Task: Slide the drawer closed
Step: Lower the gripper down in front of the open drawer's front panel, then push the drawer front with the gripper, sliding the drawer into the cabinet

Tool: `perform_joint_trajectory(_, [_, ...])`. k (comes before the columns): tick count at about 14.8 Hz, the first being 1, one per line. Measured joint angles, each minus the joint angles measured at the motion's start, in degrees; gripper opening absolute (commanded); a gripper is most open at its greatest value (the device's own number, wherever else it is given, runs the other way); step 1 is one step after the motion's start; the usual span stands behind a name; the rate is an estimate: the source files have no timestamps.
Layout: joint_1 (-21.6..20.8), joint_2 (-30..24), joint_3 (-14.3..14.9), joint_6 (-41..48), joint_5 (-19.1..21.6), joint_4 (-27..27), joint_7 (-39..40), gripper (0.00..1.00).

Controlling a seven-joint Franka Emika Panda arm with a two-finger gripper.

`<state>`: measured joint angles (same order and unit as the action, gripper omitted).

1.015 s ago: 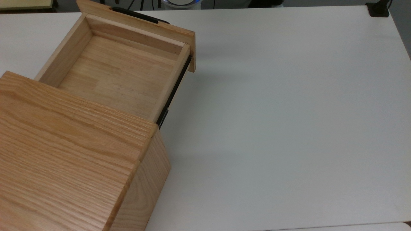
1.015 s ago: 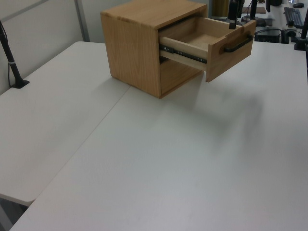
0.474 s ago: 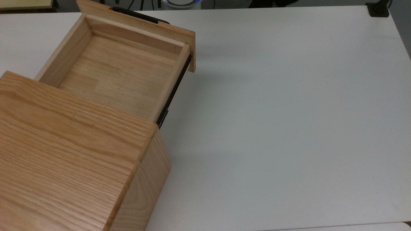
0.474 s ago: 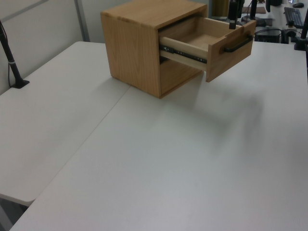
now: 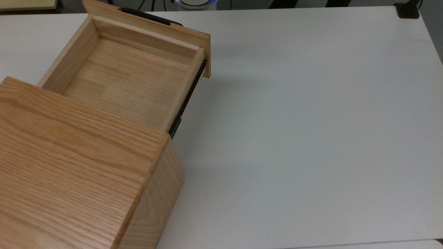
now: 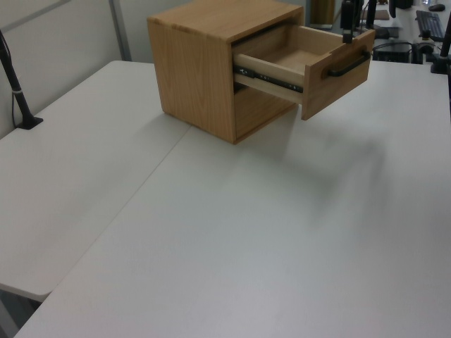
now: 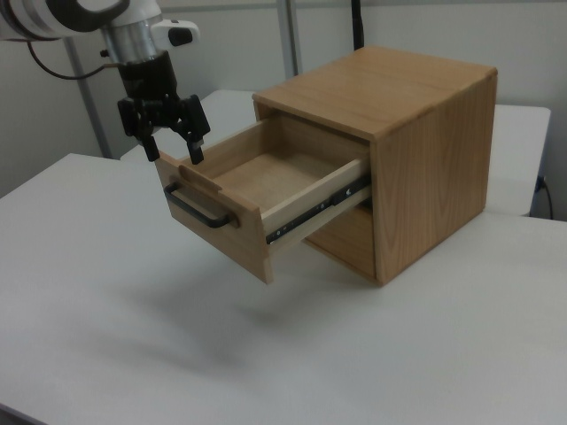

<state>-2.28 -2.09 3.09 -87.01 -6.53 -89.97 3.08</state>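
The gripper (image 7: 173, 148) is seen in the right view hanging from the arm (image 7: 84, 13), pointed downward, with its two fingers (image 7: 193, 142) spread fairly wide and nothing held between them. Its fingertips are placed at the top edge of the drawer's front panel, toward the right view's left end of that panel; whether they touch the wood cannot be told. In the left view a dark finger (image 6: 347, 21) is seen just above the same panel edge.

The drawer (image 7: 266, 190) is found directly below and behind the gripper, pulled well out of the cabinet (image 7: 416, 150). Its tray is seen to be bare inside in the top view (image 5: 121, 76). The black bar handle (image 7: 199, 208) is mounted on the outer face of the panel, just below the gripper and on the side away from the cabinet. A black side rail (image 7: 319, 208) is exposed along the drawer's flank, between the panel and the cabinet opening; it is also seen in the top view (image 5: 188, 98) and the left view (image 6: 271, 79).

The cabinet is set on a white table (image 5: 311, 138), beyond the drawer from the gripper. A black clamp (image 5: 408, 10) is fixed at the table's far corner, well apart from the gripper.
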Motion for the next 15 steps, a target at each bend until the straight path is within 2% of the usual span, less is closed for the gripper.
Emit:
perform_joint_trajectory(4, [0.1,-2.4,0.1,4.4,0.0,-0.6,4.7,1.0])
perform_joint_trajectory(5, [0.2,-2.9,0.1,5.2,0.0,-1.2,5.0,0.96])
perform_joint_trajectory(8, [1.6,-4.1,0.2,5.7,0.0,-4.7,5.0,0.71])
perform_joint_trajectory(10, [2.8,-4.6,0.3,5.7,0.0,-7.4,4.4,0.47])
perform_joint_trajectory(11, [3.2,-4.9,0.4,5.7,0.0,-8.9,2.9,0.33])
perform_joint_trajectory(13, [3.4,-5.0,0.4,5.6,0.0,-11.6,-1.3,0.14])
perform_joint_trajectory(15, [3.4,-5.0,0.4,3.7,0.7,-13.8,-6.8,0.0])
